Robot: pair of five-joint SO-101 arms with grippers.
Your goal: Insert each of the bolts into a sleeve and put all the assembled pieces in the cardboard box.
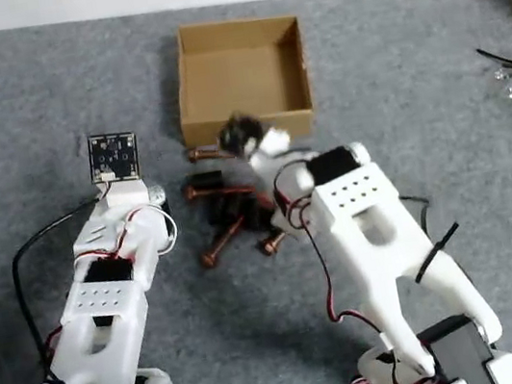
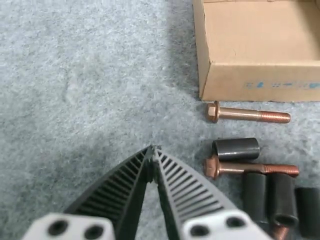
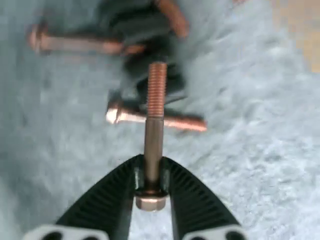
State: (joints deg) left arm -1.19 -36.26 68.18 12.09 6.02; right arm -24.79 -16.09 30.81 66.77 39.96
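Right wrist view: the right gripper (image 3: pixel 150 162) was clamped on a copper bolt (image 3: pixel 154 130) just beyond its flanged head, which sat between the fingers on the wrist side. This bolt's long axis ran in line with the gripper, its threaded end pointing straight away from the wrist, above the grey carpet (image 3: pixel 260 150). Beneath it a loose bolt (image 3: pixel 185 121) lay crosswise, roughly at right angles to the held one. Farther off were blurred dark sleeves (image 3: pixel 145 30), another bolt (image 3: pixel 75 44) and a corner of the cardboard box (image 3: pixel 300 25). Left wrist view: the left gripper (image 2: pixel 152 150) had its fingertips pressed together with nothing between them, over bare carpet and apart from the parts. Beyond it, a box-side bolt (image 2: pixel 247 114) lay just beside the box's outer wall (image 2: pixel 260 80), long axis parallel to that wall. A lying sleeve (image 2: pixel 236 148) rested next, then a second bolt (image 2: pixel 250 168) parallel to the first. Three further sleeves (image 2: pixel 283 197) lay side by side just beyond, their axes across that bolt. High view: the parts were clustered between the two arms, in front of the box (image 1: pixel 242 72).
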